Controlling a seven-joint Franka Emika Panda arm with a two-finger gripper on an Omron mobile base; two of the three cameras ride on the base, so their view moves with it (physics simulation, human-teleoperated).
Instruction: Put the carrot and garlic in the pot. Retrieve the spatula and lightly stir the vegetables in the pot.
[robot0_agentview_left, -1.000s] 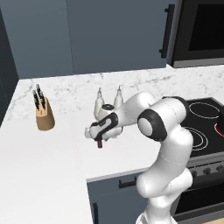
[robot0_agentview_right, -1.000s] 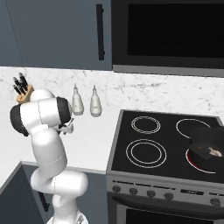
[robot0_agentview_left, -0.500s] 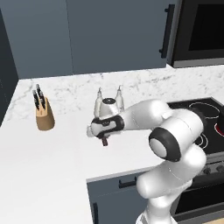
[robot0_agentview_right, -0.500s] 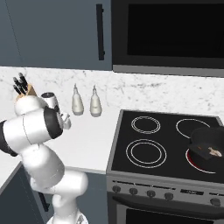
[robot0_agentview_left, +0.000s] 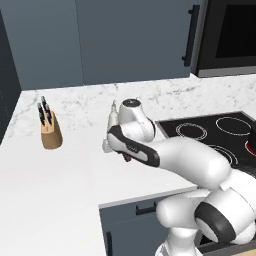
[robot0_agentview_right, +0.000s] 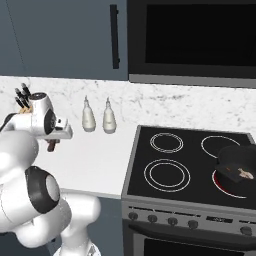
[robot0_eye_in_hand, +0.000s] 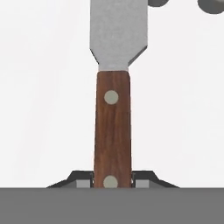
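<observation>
The spatula (robot0_eye_in_hand: 113, 109) blade is cut off by the hand view's top edge. In the pot (robot0_agentview_right: 239, 162), pale and orange contents are too small to be identified.

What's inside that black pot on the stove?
The pot on the right front ring holds a pale lump, probably the garlic, with a speck of orange beside it that may be the carrot. Its near wall covers the rest of the bottom.
</observation>
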